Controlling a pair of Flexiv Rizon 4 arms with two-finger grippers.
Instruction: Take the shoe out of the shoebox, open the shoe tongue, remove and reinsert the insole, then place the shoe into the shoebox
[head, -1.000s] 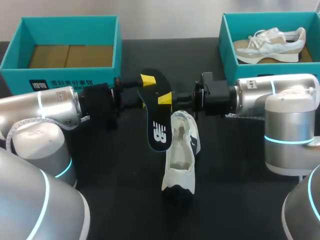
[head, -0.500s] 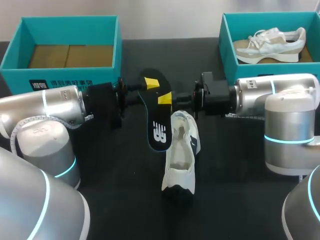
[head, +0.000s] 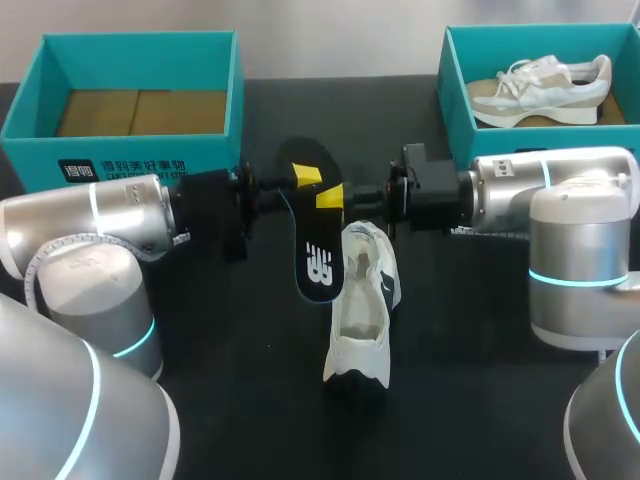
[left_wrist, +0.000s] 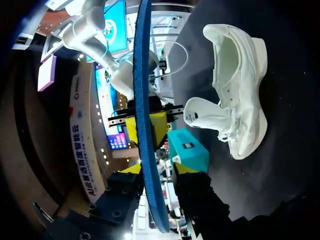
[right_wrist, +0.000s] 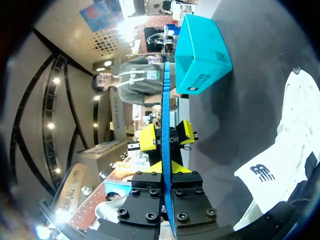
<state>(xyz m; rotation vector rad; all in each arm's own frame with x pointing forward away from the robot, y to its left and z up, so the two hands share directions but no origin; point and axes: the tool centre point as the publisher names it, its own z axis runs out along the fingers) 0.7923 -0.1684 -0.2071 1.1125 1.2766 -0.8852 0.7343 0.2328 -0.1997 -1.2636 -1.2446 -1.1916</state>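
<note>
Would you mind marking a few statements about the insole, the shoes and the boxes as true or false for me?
1. The insole sits inside the white shoe. False: it is outside the shoe and held up edge-on.
2. The white shoe lies on the table, outside the left shoebox and the right shoebox. True.
3. The right shoebox is empty. False: a beige shoe lies in it.
4. The right gripper is shut on the insole. True.
5. The left shoebox holds a shoe. False: only brown cardboard shows inside it.
</note>
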